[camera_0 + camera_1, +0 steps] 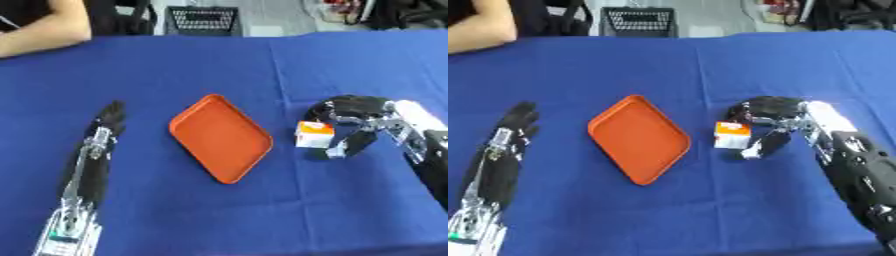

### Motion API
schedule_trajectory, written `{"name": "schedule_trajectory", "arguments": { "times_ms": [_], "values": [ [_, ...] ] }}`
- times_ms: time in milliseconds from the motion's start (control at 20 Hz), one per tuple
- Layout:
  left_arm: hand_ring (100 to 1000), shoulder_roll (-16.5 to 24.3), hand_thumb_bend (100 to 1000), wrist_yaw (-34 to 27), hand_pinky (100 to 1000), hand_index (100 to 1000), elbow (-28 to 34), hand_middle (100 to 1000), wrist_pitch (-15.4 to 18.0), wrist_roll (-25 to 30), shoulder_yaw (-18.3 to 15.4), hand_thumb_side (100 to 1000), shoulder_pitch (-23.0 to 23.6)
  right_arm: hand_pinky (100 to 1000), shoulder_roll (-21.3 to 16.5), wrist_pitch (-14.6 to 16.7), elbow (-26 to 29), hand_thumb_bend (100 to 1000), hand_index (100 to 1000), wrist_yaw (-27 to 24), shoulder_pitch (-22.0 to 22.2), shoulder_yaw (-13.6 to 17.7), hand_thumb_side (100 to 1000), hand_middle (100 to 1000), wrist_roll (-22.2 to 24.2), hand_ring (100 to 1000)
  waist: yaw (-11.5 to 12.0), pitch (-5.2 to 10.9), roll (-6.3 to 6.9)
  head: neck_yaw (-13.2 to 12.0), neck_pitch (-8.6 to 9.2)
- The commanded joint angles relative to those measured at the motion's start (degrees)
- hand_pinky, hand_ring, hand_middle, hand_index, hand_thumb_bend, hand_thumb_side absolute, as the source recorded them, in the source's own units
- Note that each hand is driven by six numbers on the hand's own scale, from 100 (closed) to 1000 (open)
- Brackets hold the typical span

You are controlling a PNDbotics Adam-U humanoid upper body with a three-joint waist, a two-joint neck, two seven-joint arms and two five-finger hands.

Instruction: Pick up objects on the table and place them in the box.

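A small orange-and-white carton [312, 134] is grasped by the right hand [353, 122], just right of the orange tray [220, 137]. It is judged light, stiff, best pinched across its flat sides. The left hand [109, 120] lies released, left of the tray.

Bright even light; soft blur, faint shadows.

A blue cloth covers the table [175, 210]; it looks matt and soft, with a faint crease running down from the far edge. The orange tray [220, 137] looks like smooth plastic with a dull sheen and a raised rim. The small orange and white carton [312, 134] seems to be printed card. The right hand [354, 125] mixes black matt parts with shiny silver metal, as does the left hand [108, 122].
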State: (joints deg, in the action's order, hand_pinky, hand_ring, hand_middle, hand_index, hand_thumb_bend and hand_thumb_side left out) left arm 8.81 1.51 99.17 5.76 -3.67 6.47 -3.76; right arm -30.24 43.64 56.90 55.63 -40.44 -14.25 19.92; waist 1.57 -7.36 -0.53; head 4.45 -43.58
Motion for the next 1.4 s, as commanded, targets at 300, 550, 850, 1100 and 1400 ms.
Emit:
{"name": "schedule_trajectory", "arguments": {
  "times_ms": [300, 550, 850, 1100, 1400],
  "values": [
    [996, 0.74, 235, 0.13, 1000, 976, 0.83, 1000, 0.15, 0.2, 0.07, 1000, -0.24, 761, -1.87, 8.32, 0.89, 135, 496, 2.19, 0.08, 0.64, 619, 722, 1.51, 770, -0.03, 0.89, 0.03, -0.24, 0.24],
    [997, 0.71, 235, 0.13, 1000, 976, 0.8, 1000, 0.16, 0.24, 0.1, 1000, -0.27, 753, -1.76, 8.32, 0.79, 100, 458, 3.88, 0.22, 0.18, 549, 701, -1.52, 761, 0.02, 0.87, 0.02, -0.25, 0.24],
    [998, 0.66, 235, 0.12, 1000, 976, 0.75, 1000, 0.17, 0.29, 0.13, 1000, -0.3, 746, -1.68, 8.32, 3.3, 100, 459, 3.63, -0.17, -0.16, 526, 696, -4.31, 756, 0.08, 0.84, 0.04, -0.22, 0.38],
    [999, 0.64, 234, 0.1, 1000, 976, 0.67, 1000, 0.17, 0.33, 0.18, 1000, -0.29, 744, -1.57, 8.32, 11.11, 100, 461, -2.82, -1.42, -0.14, 497, 692, -4.76, 753, 0.09, 0.87, 0.07, -0.01, 0.5],
    [1000, 0.53, 236, 0.05, 1000, 976, 0.62, 1000, 0.2, 0.41, 0.26, 1000, -0.3, 746, -0.01, 8.32, 15.7, 100, 462, -10.27, -4.12, -0.27, 485, 693, 0.06, 753, 0.43, 0.92, 0.08, 0.21, 0.79]
  ]
}}
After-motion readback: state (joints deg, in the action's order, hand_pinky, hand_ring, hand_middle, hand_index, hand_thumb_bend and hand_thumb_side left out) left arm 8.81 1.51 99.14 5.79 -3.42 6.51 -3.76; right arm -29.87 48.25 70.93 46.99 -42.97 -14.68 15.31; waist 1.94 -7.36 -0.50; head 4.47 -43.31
